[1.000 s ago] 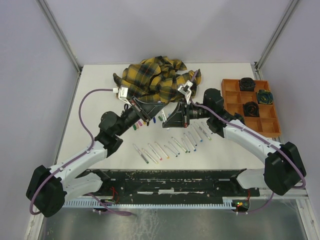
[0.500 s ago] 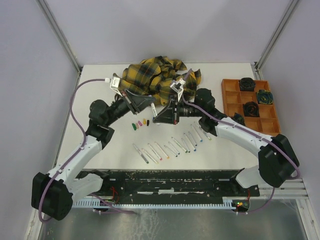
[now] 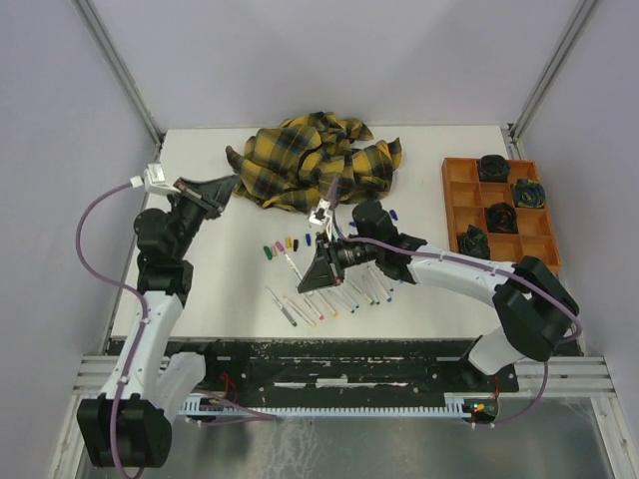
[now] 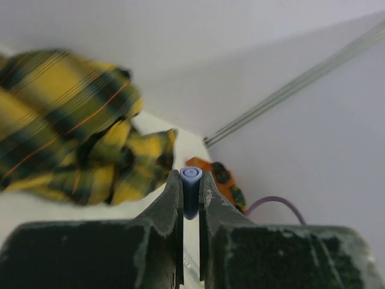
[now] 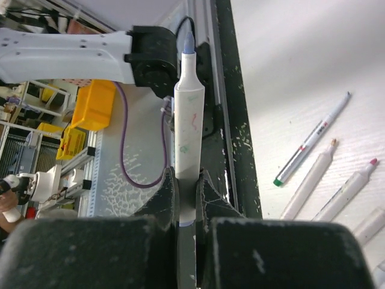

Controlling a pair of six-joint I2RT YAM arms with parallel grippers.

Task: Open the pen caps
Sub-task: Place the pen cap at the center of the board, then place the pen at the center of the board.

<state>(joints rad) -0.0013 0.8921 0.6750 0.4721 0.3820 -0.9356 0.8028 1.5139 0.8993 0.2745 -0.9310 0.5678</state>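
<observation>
Pen cap, pale blue, pinched end-on between the closed fingers of the left gripper, round top poking just past the tips. Held clear of the table on its left side, beside the left end of the plaid cloth. Right gripper clamped just as tight around a white pen, barrel upright in the wrist view, bare bluish nib at the top end. Poised low over the row of pens lying side by side on the white surface, some with bare tips showing. Just beyond that row, toward the cloth, a short line of loose caps in green, purple, yellow and blue. Far right, well apart, an orange tray with dark bundles in four compartments.
</observation>
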